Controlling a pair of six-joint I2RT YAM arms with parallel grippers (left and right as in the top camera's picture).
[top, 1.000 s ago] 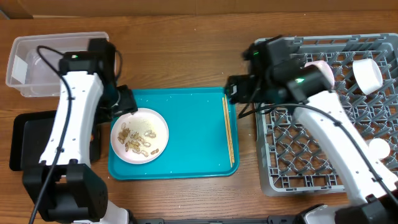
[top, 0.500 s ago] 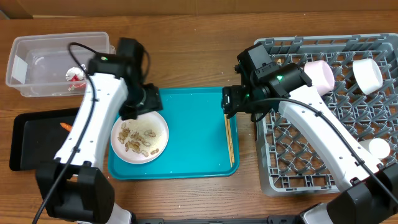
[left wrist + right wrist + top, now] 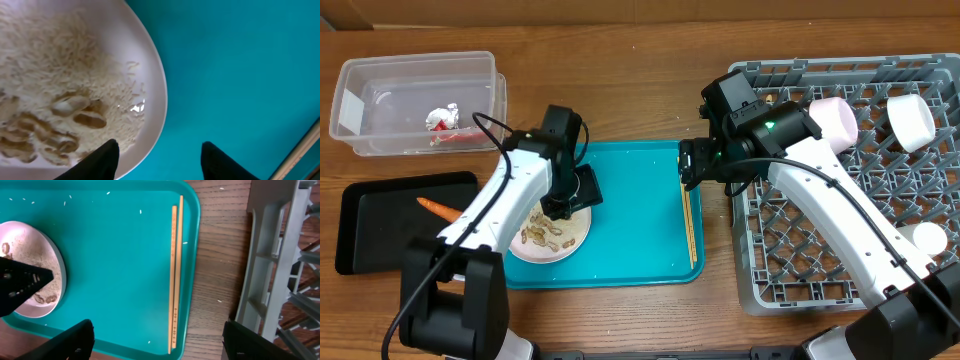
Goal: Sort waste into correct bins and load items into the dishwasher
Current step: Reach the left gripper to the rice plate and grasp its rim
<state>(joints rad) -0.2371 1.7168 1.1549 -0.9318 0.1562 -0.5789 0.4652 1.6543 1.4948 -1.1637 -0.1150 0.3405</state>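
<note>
A white plate (image 3: 576,234) with tan food scraps (image 3: 545,236) and rice sits at the left of the teal tray (image 3: 630,215). My left gripper (image 3: 582,190) is open and straddles the plate's right rim. In the left wrist view (image 3: 159,150) one finger is over the plate (image 3: 150,75) next to the scraps (image 3: 75,107), and the other is over the tray. Wooden chopsticks (image 3: 688,215) lie along the tray's right edge. My right gripper (image 3: 692,165) hovers open and empty above the chopsticks (image 3: 175,275).
The clear tub (image 3: 360,110) at back left holds the silvery and red wrappers (image 3: 442,118). The black tray (image 3: 380,235) holds the carrot (image 3: 438,209). The grey dish rack (image 3: 800,230) at right holds a cup (image 3: 832,115) and white bowls (image 3: 910,120).
My left arm has swung right from the plate's upper-left edge and come down at the plate's right rim. The wrappers and carrot now show. My right gripper came down slightly, then held still.
</note>
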